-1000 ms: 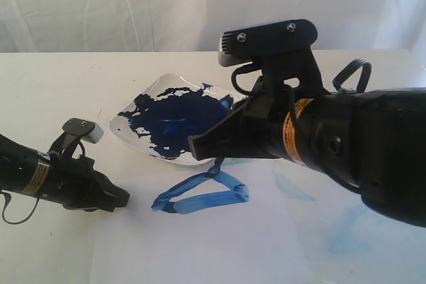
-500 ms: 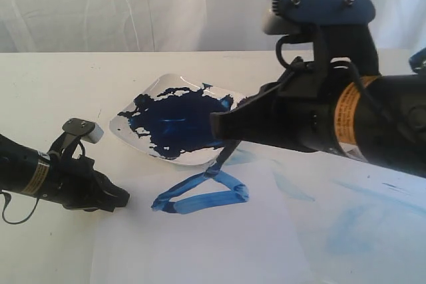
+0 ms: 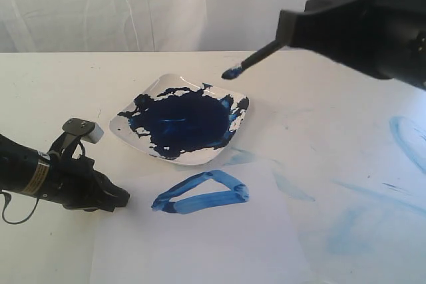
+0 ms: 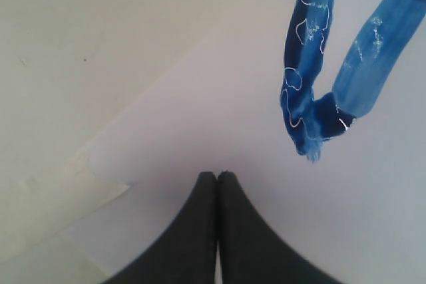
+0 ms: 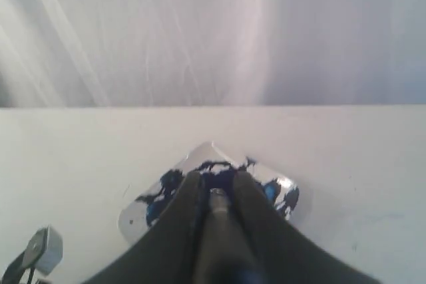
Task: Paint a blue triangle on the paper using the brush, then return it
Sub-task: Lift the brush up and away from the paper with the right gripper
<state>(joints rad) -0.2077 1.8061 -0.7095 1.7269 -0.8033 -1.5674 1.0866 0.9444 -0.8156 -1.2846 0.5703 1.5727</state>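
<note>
**While gripped aloft, brush slanting tip-down toward dish**

Held in the air by the right gripper [image 3: 287, 31], fingers clamped round the black handle of the brush [image 3: 256, 58]. Long axis slanted: blue-stained tip lowest and to the left in the exterior view, handle rising rightward into the fingers. Well clear of the paper [image 3: 219, 244] and the blue triangle [image 3: 200, 201], up beyond the far side of the white dish [image 3: 120, 124]. Left gripper [image 3: 120, 199] low at the paper's left edge, fingers pressed together on nothing.
</note>
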